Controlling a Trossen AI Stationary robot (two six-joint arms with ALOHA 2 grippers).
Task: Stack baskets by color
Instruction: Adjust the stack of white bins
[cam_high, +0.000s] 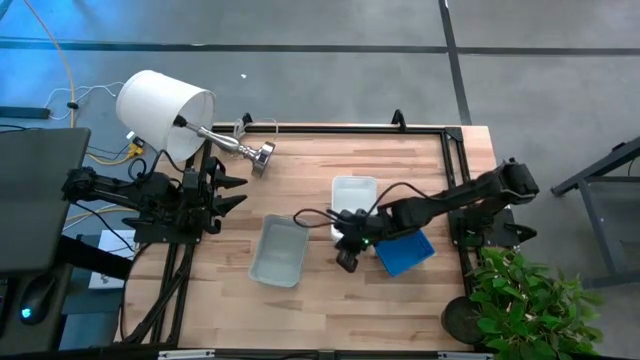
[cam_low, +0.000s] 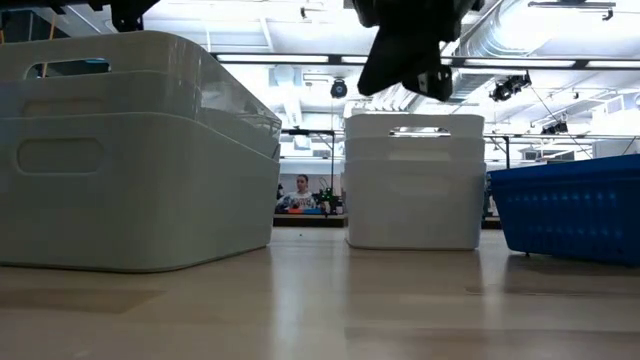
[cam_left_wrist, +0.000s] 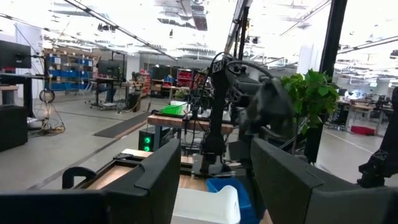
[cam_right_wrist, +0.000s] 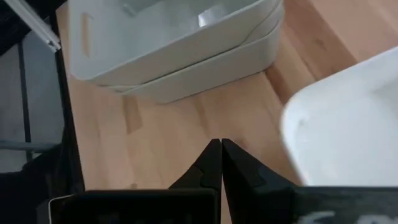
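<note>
Between the grey baskets (cam_high: 277, 251) and the blue baskets (cam_high: 405, 252), just in front of the white baskets (cam_high: 353, 201), the right gripper (cam_high: 346, 262) hangs above the table (cam_high: 420, 160) with its fingers pressed together, holding nothing; the left gripper (cam_high: 236, 192) waits partly open and empty, well to the far side of the grey baskets. Judged light, stiff and somewhat slick plastic, each basket is best pinched over one thin rim wall, near a handle cut-out.
</note>
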